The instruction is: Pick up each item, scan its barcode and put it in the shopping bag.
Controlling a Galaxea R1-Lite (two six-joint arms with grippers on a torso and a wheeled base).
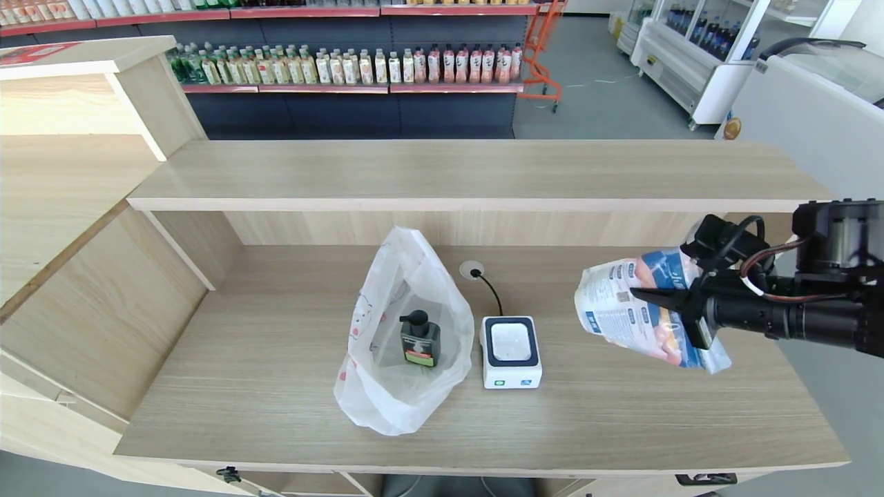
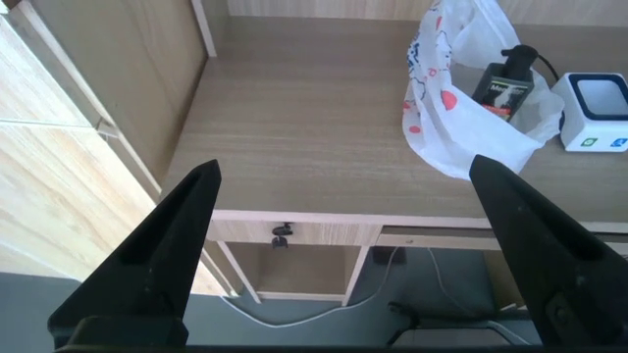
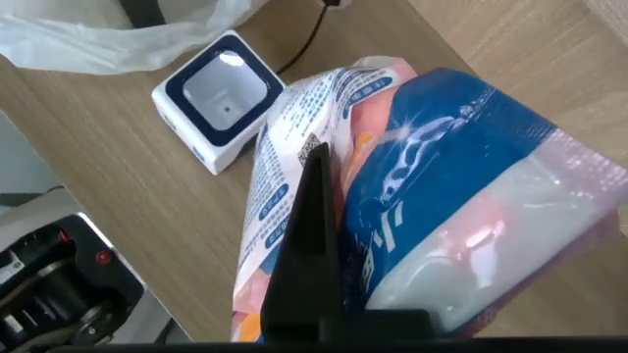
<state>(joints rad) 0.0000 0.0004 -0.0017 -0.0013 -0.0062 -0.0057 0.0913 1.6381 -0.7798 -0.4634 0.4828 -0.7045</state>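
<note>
Biggest thing here is the wooden counter (image 1: 621,414), which lies below and beyond both sets of fingers. The left gripper (image 2: 345,167) hangs just off the counter's front edge. Its two dark fingers (image 2: 167,245) are spread wide with nothing between them, and the counter's front lip shows through the gap.

Next down in size is the shopping bag (image 1: 387,400). It's white plastic, sitting on the counter with its mouth open. It's out past the left fingertips and well apart from the right gripper (image 1: 649,298), off to the robot's left of it.

Then there's the snack packet (image 1: 621,310), blue, white and orange. The right gripper has it pinched and is holding it up off the counter at a tilt. One dark finger (image 3: 309,235) lies across the printed white face. The other one is hidden behind the packet, so I can only say the grip looks tight.

The scanner (image 1: 511,348) is a small white box with a dark-framed window on top. It stands just beside the bag, between the bag and the right fingers. It's lower than the packet and not touching it.

A dark pump bottle (image 1: 420,339) stands upright inside the bag, well apart from both pairs of fingers.

Smallest is the black cable (image 1: 492,293), which runs from the back of the scanner to a round hole in the counter.
</note>
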